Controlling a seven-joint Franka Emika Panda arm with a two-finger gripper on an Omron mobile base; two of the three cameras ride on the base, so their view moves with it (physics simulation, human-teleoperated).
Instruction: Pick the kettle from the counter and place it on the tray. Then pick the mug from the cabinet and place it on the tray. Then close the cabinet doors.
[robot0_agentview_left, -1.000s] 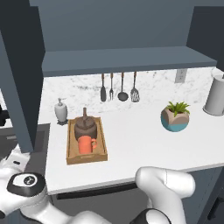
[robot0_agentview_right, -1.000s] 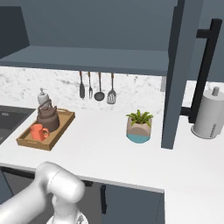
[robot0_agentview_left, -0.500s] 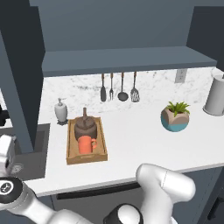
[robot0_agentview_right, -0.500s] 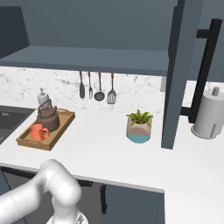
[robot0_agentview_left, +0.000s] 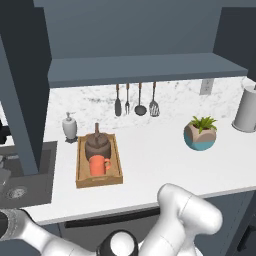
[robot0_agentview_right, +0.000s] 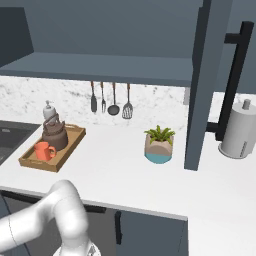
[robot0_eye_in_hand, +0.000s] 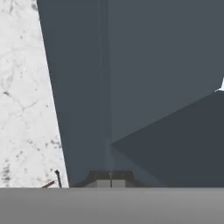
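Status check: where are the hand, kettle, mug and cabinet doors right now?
Hand shut, empty, facing a slate-blue panel. Kettle and mug both on tray. Cabinet doors open; closing not yet done. Nothing seen blocking.

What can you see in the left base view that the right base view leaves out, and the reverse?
Left base view alone: the wall socket on the backsplash.

Right base view alone: the black bar handle of the open right cabinet door.

Both: the tray holding the kettle and the mug, the soap dispenser, the hanging utensils, the potted plant and the paper towel roll.
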